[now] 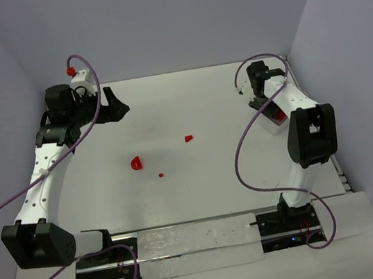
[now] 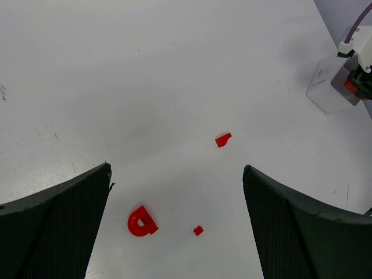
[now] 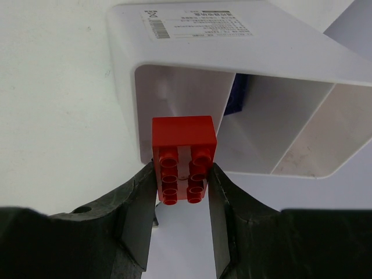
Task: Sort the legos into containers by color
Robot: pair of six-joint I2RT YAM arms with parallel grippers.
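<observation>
The right gripper (image 3: 183, 172) is pinching a red lego brick (image 3: 183, 136) tight between its fingers, holding it right at the mouth of the white container (image 3: 232, 46) on the right side of the table (image 1: 187, 97). The left gripper (image 2: 177, 171) is hanging wide open with nothing in it. It's looking down at the loose red pieces sitting mid-table: an arch-shaped piece (image 2: 141, 221), a tiny bit (image 2: 198, 231) near it and a wedge (image 2: 223, 139) farther off.

Bare white table (image 1: 195, 103), plain walls (image 1: 155, 25): a lab.
</observation>
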